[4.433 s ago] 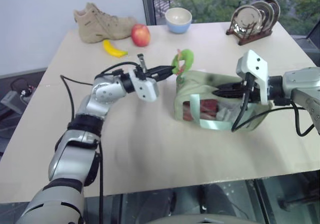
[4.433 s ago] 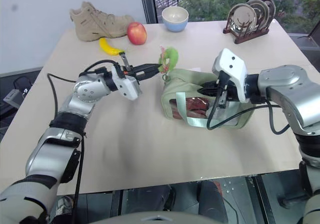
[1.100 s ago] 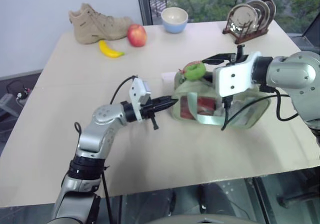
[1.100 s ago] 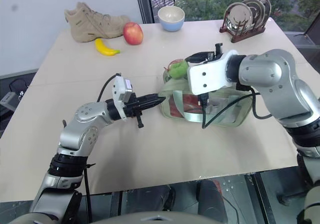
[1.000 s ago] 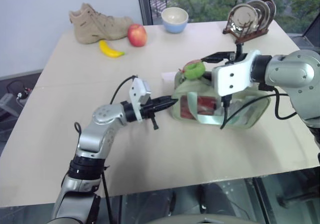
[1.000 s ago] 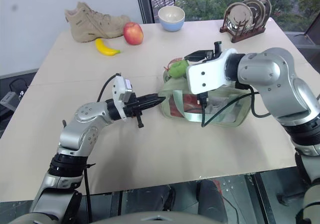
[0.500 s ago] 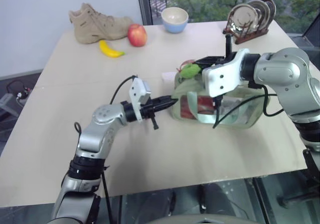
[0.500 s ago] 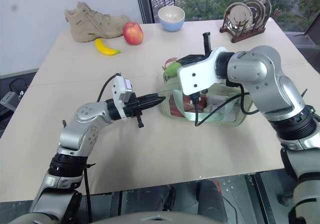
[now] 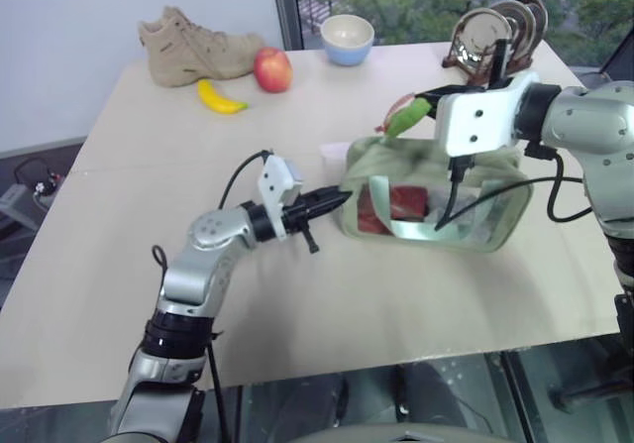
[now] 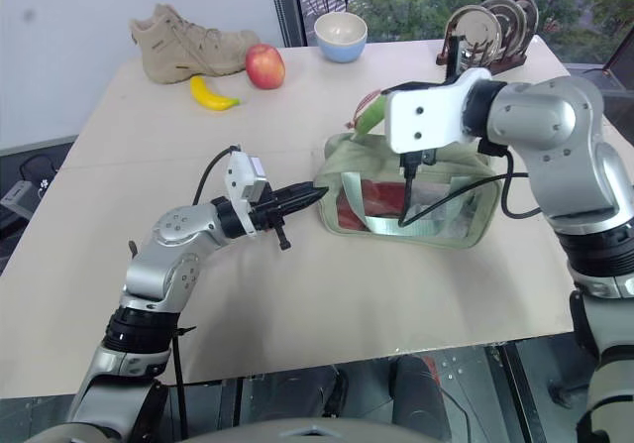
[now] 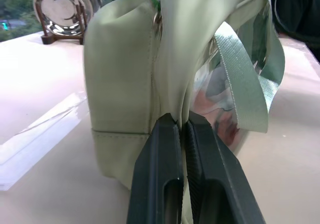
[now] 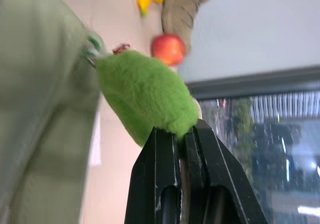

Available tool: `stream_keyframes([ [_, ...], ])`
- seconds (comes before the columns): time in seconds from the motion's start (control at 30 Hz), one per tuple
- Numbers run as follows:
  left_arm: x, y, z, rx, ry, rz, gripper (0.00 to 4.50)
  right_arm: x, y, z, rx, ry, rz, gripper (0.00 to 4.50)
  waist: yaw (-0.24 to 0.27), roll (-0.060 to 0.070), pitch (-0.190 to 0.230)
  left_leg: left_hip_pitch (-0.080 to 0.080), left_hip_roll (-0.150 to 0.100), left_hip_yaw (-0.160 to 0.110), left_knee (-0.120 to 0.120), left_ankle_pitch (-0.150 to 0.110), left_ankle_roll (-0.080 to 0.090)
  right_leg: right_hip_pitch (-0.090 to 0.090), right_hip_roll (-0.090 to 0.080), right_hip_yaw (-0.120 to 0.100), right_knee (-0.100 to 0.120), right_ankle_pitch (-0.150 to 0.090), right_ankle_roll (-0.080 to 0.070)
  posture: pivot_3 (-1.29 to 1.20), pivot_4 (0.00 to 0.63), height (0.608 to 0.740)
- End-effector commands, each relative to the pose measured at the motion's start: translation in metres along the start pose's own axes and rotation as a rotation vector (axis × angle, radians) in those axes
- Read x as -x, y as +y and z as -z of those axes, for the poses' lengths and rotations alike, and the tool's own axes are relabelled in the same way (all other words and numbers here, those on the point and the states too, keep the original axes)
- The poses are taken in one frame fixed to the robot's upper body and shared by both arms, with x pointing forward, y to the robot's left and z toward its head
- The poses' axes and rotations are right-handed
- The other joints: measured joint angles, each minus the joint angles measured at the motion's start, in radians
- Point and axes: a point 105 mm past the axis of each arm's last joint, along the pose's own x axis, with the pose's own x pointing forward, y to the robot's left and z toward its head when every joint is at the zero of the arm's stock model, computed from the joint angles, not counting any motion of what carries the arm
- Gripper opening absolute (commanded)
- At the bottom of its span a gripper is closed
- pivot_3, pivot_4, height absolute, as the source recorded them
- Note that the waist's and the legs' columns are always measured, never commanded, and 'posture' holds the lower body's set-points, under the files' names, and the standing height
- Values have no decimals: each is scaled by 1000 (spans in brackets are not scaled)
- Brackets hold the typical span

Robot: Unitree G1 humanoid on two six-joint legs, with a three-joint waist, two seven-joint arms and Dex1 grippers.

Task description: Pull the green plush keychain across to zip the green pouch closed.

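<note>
Bench: pale beige top (image 9: pixel 149 294) beside a window with trees outside.
Green pouch: the green pouch (image 9: pixel 436 180) lies near the middle of the bench, clear panel with red contents facing the robot.
Green plush keychain: the green plush keychain (image 12: pixel 145 96) is stretched up off the pouch's top edge, at its left end.
Right end effector: the right end effector (image 12: pixel 184 134) has its fingers clamped together on the plush tip, above the pouch.
Left end effector: the left end effector (image 11: pixel 181 124) is pinched together on the pouch's left end seam.
Far edge: tan shoe (image 9: pixel 198 45), banana (image 9: pixel 222 97), apple (image 9: pixel 272 68), bowl (image 9: pixel 348 39), plate rack (image 9: pixel 492 37).
</note>
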Motion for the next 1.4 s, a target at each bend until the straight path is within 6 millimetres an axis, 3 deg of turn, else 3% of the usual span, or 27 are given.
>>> stream_keyframes([
  [0.03,2,2,10,-9,47,-39,0,24,-26,7,7,61,131,66,1,0,0,0,0,0,0,0,0,0,0,0,0,0,0,0,150,740],
  [0.23,4,3,13,-29,50,-47,0,38,-41,21,-11,148,233,66,1,0,0,0,0,0,0,0,0,0,0,2,0,0,0,0,150,740],
  [0.5,-6,-3,4,-124,5,6,0,22,-60,-13,-59,-4,316,66,-2,0,0,0,0,0,0,0,0,0,0,2,0,0,0,0,150,740],
  [0.63,-3,3,14,-100,50,-34,0,29,-73,-3,-82,31,366,66,2,0,0,0,0,0,0,0,0,0,0,2,0,0,0,0,150,740],
  [0.73,3,13,21,-55,71,-101,0,42,-70,15,-100,106,372,66,1,0,0,-1,-1,0,0,0,0,0,-1,2,0,0,0,0,150,740],
  [0.87,6,23,25,-18,88,-180,0,64,-52,42,-124,239,365,66,2,0,0,0,-1,-1,0,0,0,0,-1,1,0,0,0,0,150,740],
  [1.07,10,34,28,15,100,-256,0,88,-31,63,-174,360,378,66,-4,1,-2,4,1,3,-1,0,0,1,1,4,2,0,0,0,150,740],
  [1.2,13,46,29,40,106,-328,0,104,-6,81,-242,473,387,66,3,0,-4,5,1,3,0,0,0,2,2,5,3,0,0,0,150,740],
  [1.4,16,53,26,55,93,-383,0,124,64,103,-395,654,327,66,10,0,-6,5,1,3,0,0,0,2,2,6,3,0,0,0,150,740],
])
